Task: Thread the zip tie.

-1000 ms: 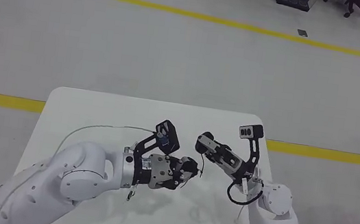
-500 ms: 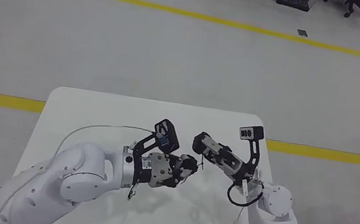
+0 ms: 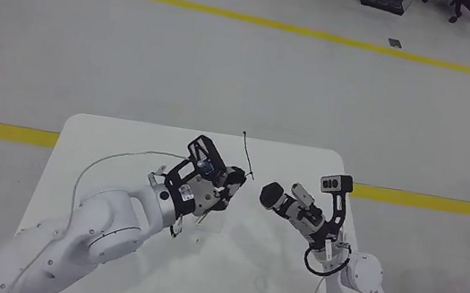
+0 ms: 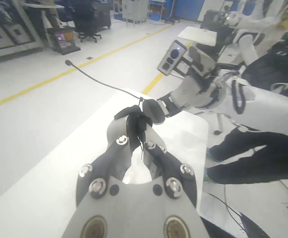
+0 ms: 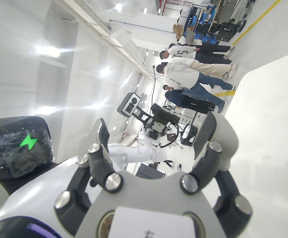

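The black zip tie (image 3: pixel 245 155) is a thin curved strand pinched in my left gripper (image 3: pixel 230 182) over the middle of the white table (image 3: pixel 296 160). In the left wrist view the left gripper (image 4: pixel 137 118) is shut on the zip tie (image 4: pixel 101 82), whose long free end arcs away to a small head. My right gripper (image 3: pixel 270 195) hangs just to the right of it, a short gap apart. The right wrist view has the right gripper (image 5: pixel 155 129) open and empty, facing the left arm's gripper and the raised zip tie (image 5: pixel 154 78).
A thin white cable (image 3: pixel 110 165) curves over the table's left part beside the left arm. The right arm's wrist camera bracket (image 3: pixel 336 186) stands near the table's right edge. Grey floor with yellow lines (image 3: pixel 235 15) lies beyond.
The two grippers were close together at the tie; now the left one has drawn back and left with the tie, its tail swinging up, and the right has pulled away to the right.
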Controlling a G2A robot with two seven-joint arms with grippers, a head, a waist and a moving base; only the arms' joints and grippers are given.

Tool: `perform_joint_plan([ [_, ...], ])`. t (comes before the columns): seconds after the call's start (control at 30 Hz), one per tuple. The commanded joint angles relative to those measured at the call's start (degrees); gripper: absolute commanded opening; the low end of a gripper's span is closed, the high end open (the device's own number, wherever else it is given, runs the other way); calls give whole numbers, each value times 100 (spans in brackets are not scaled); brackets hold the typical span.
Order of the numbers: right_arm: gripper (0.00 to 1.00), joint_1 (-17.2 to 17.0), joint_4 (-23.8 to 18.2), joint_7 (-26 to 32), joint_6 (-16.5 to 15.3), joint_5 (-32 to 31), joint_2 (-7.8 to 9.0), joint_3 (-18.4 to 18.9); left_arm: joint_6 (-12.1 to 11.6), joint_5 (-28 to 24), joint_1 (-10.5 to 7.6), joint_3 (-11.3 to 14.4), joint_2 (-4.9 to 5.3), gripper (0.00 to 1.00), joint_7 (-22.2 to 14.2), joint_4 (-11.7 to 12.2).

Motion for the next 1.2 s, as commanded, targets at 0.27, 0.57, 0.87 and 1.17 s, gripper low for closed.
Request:
perform_joint_plan([
  [0.27,100,36,57,-123,285,411,-25,-181,46,157,59,86,-23,0,173,54],
  [0.57,100,205,270,-163,721,1678,-95,-464,511,1166,74,338,-100,0,343,65],
  [0.87,100,224,184,-219,746,1664,-102,-502,446,1229,100,362,-117,0,451,109],
  [1.17,100,371,211,-288,870,2034,-160,-788,511,1396,124,346,-170,0,484,128],
])
